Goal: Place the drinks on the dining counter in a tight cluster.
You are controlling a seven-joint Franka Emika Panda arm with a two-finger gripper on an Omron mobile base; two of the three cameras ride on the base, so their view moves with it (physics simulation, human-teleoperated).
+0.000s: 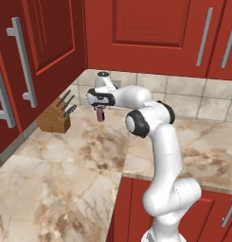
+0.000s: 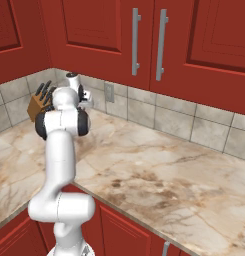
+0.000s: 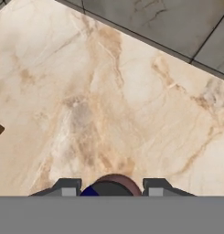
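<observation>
Fingers [image 3: 68,187] clamped on maroon can [image 3: 114,184], can's body mostly cut off

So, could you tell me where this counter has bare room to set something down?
The marble counter is bare from the knife block forward to its front edge, and rightward along the tiled backsplash. It is crowded only in the corner, where the gripper holds the maroon can beside the block.

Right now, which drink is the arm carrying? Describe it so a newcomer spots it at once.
Find the marble wall counter under the red cabinets, near its tiled back corner. Right of the wooden knife block, the gripper has its fingers closed on a short maroon can, the one small dark-red cylinder hanging above the marble.
</observation>
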